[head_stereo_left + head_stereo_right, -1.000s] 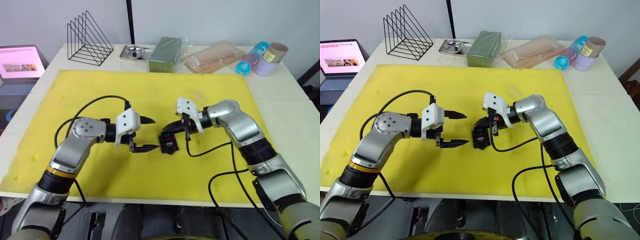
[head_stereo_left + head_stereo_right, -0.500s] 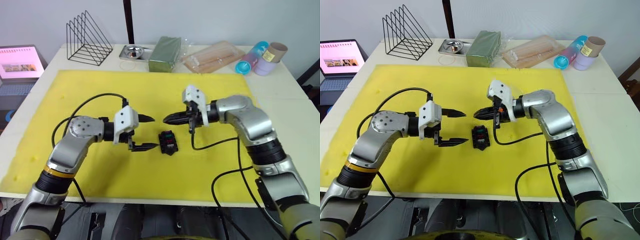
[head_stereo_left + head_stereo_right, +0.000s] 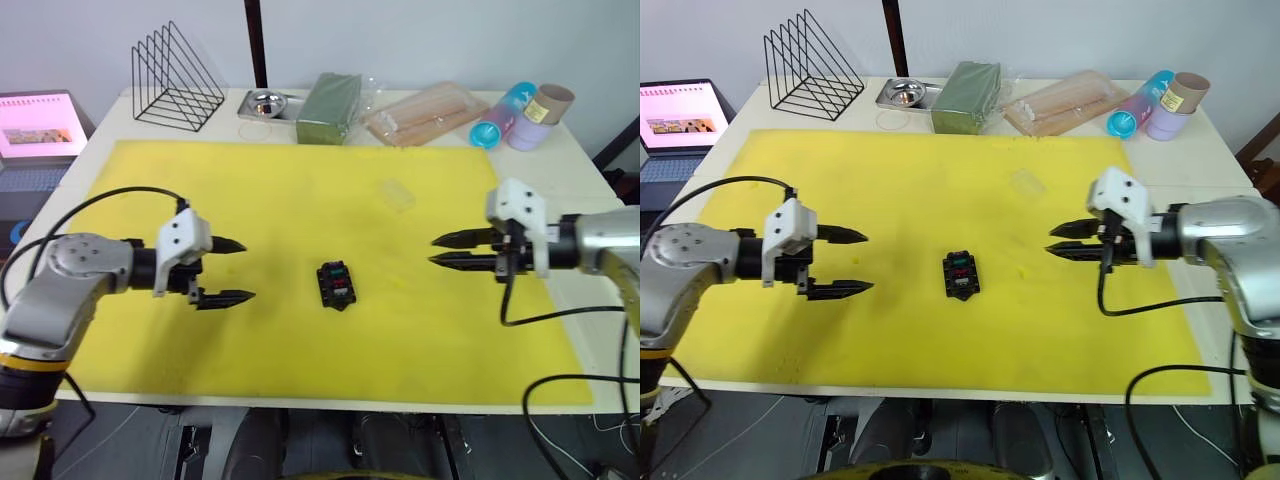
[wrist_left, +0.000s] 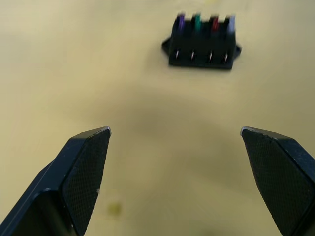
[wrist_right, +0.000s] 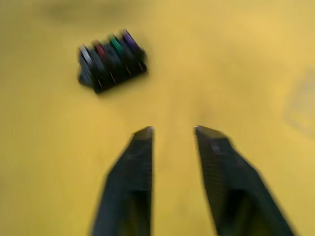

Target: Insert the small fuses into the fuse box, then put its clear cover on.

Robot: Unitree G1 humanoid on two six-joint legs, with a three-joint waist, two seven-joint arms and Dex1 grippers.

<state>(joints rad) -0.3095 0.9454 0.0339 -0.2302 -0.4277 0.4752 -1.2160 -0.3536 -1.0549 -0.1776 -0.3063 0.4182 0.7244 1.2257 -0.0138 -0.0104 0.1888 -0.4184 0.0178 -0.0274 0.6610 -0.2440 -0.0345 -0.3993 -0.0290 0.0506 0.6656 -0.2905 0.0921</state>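
The black fuse box (image 3: 337, 284) lies on the yellow mat (image 3: 300, 190) near its middle. The small fuses stand in a row in its slots: purple (image 4: 180, 19), green (image 4: 196, 20), red (image 4: 214, 22) and grey (image 4: 229, 22). The clear cover (image 3: 397, 195) lies on the mat farther back, to the box's right. My left gripper (image 3: 243, 270) hovers open well to the left of the box, empty. On the box's right, my right gripper (image 3: 434, 250) points at it from a distance, its fingers (image 5: 140, 147) narrowly open with nothing between them.
Along the table's back edge stand a black wire rack (image 3: 175, 80), a metal tray (image 3: 268, 103), a green packet (image 3: 330, 105), a clear bag of sticks (image 3: 430, 112) and cups (image 3: 520, 115). A laptop (image 3: 40, 125) sits at the far left.
Both arms have drawn back from the fuse box, the left one leftward and the right one rightward. The right gripper was at the box; the box now lies alone.
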